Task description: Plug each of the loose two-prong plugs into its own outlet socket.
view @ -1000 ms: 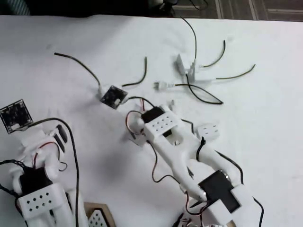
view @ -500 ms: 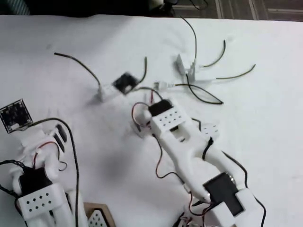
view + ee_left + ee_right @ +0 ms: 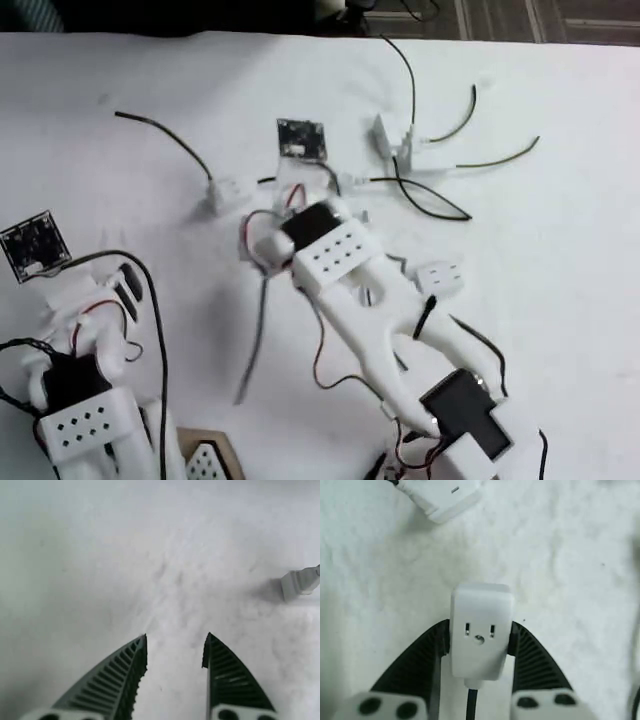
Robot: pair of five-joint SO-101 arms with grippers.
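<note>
- The white desk [image 3: 560,300] carries everything. Thin dark wires [image 3: 430,200] lie loose on its far side.
- Your right arm [image 3: 370,300] lies stretched from the near edge to the middle of the desk.
- Your left arm [image 3: 80,420] sits at the near corner.
- Your right pincer [image 3: 481,626] is squeezed onto a white outlet socket [image 3: 481,605], with one black finger on each side. The socket's two slots and round hole face the wrist camera.
- Your left pincer [image 3: 175,637] is open a little way and holds nothing. It points at bare desk.
- A second socket block [image 3: 440,277] lies just beside your right arm.
- A small white block [image 3: 228,192] on a dark wire lies near the held socket.
- Two white pieces [image 3: 392,138] lie together at the far side, with wires running from them.
</note>
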